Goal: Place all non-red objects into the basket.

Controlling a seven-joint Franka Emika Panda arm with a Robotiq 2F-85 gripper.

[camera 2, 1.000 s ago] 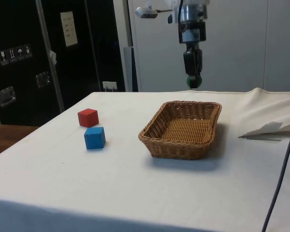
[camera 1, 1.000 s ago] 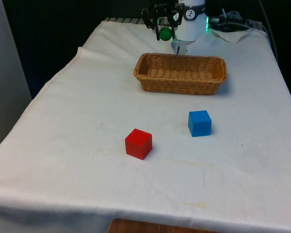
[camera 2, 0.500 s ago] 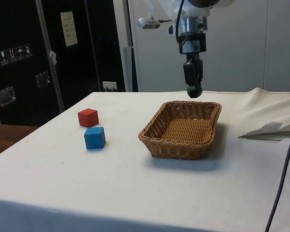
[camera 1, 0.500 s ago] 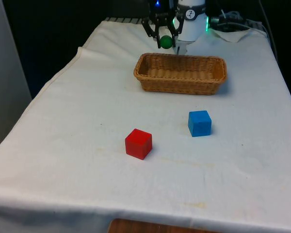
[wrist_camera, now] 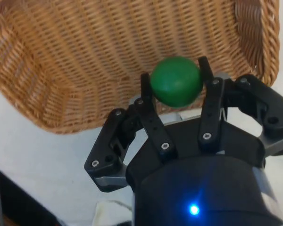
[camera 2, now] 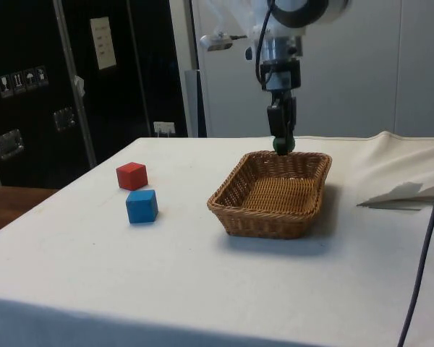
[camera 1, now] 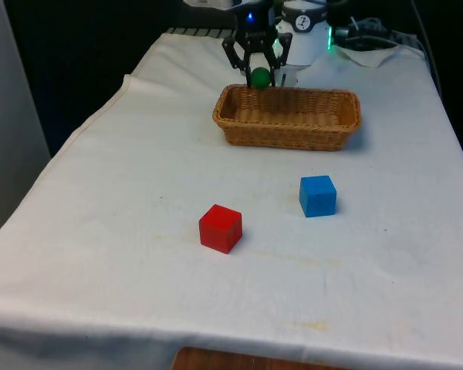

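Pincer (camera 1: 255, 68), black, two-fingered: clamped on a small green ball (wrist_camera: 175, 81), one finger pressed to each side of it; the ball also shows at the fingertips in the front view (camera 1: 260, 76) and the side view (camera 2: 281, 145)

Change over the last second: pincer and ball have come down from well above the basket to just over its rim, and have hardly shifted sideways, staying at the near-robot end of the basket; grip unchanged throughout

Directly beneath the pincer: rectangular woven wicker basket (camera 1: 287, 117), light brown, nothing lying in it; the wrist view has the ball over the woven floor close to one corner (wrist_camera: 61, 61), so a release from here looks likely to land inside

Farther out from the pincer, across the basket and on the open white-clothed worktop (camera 1: 123, 200): small blue cube (camera 1: 318, 196), apart from the basket; just past it, farthest from the pincer, small red cube (camera 1: 221, 228); both untouched, neither moved in the last second

Task standing, as judged: ball delivery in its closing stage, release not yet made; blue cube remains to be fetched; red cube to be left where it lies
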